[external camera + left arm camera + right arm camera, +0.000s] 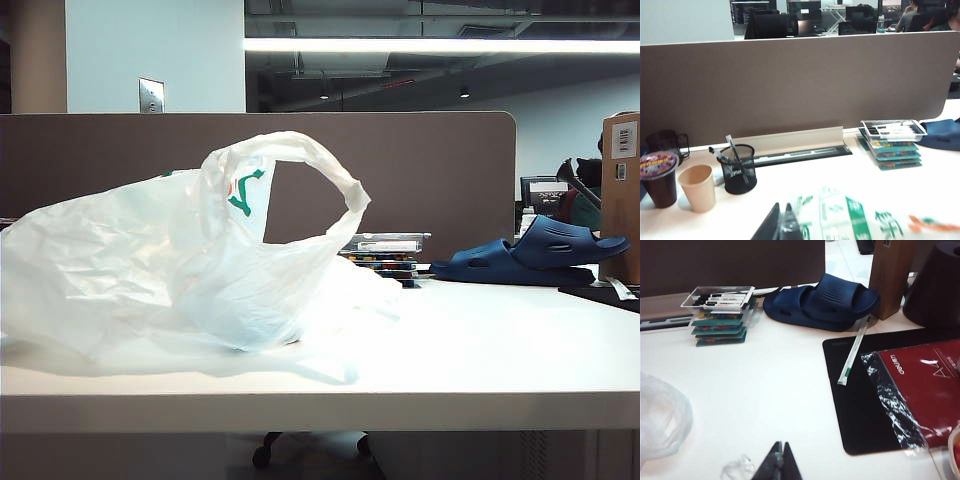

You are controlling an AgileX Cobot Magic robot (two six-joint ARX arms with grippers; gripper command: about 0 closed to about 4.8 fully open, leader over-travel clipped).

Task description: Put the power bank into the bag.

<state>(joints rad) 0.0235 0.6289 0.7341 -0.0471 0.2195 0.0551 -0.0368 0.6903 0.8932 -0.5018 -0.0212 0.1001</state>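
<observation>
Left gripper (781, 225): its dark fingertips are pressed together with nothing between them, high above the bag's printed plastic in the left wrist view.
Right gripper (778, 463): fingertips likewise closed to a point and empty, above bare tabletop (780, 390), with a small crumple of clear plastic (737, 469) just beside them.
Bag (180, 260): large, crinkled, translucent white; lying on its side on the tabletop's left part in the exterior view, one loop handle (320, 180) arching up, a green and orange print near the handle's base. Its bulging lower part shows a faint bluish shade. In the left wrist view the green and orange print lies well below the gripper; in the right wrist view an edge of the bag shows at the side.
Power bank: not visible in any view; whether it is inside the bag I cannot tell.
Stack of clear cases (720, 315): behind the bag against the partition, a tray of markers on top, colourful contents below.
Dark blue slippers (822, 302): just beside the stack, one lying on the other.
Black mat (870, 395): near the right gripper, carrying a red packet (927, 385) in clear wrap and a wrapped straw (853, 352).
Mesh pen cup (737, 169): near the partition, beside a paper cup (697, 187) and a dark lidded cup (659, 177).
</observation>
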